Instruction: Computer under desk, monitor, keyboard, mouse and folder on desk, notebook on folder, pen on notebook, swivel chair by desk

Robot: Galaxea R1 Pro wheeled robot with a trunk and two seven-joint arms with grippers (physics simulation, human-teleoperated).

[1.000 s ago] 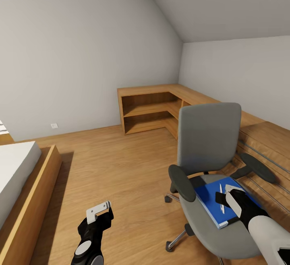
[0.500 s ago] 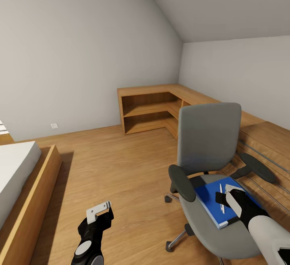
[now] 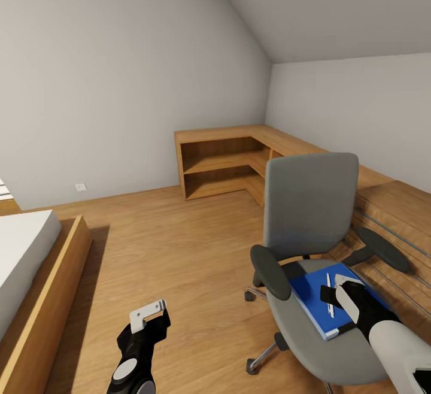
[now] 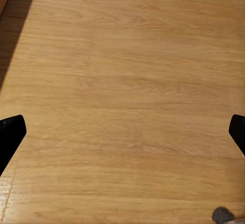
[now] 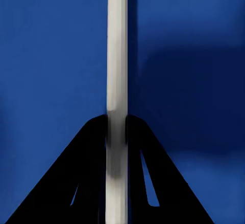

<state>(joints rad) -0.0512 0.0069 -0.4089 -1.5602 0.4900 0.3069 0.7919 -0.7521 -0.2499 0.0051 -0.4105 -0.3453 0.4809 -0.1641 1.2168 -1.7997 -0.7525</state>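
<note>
- One thin white pen [image 5: 117, 65] lies on the bright blue folder [image 3: 317, 301], which rests flat on the seat of the swivel chair [image 3: 310, 202] — between its two black armrests.
- The right gripper [image 3: 338, 292] is down over the folder on the chair seat; in the right wrist view its two dark fingers [image 5: 76, 183] close in on either side of the pen, pinching it, with the blue cover all around.
- In the head view the pen [image 3: 328, 295] shows just beside the gripper's white tip, on the side toward the chair's near armrest.
- The chair itself stands on the wooden floor [image 3: 179, 250], its grey back upright, casters showing below the seat.
- Beyond the chair's back a low wooden corner shelf unit [image 3: 221, 163] runs along the walls; beside the chair, on the far-armrest side, are pale wooden drawer fronts [image 3: 389, 214].
- The left gripper [image 3: 149, 315] hangs well apart from the chair, over bare floor — its fingers [image 4: 10, 137] are spread wide at the edges of the left wrist view, holding nothing.
- Farther from the chair, past the left gripper, is a bed [image 3: 36, 262] with a wooden frame and a white mattress.
</note>
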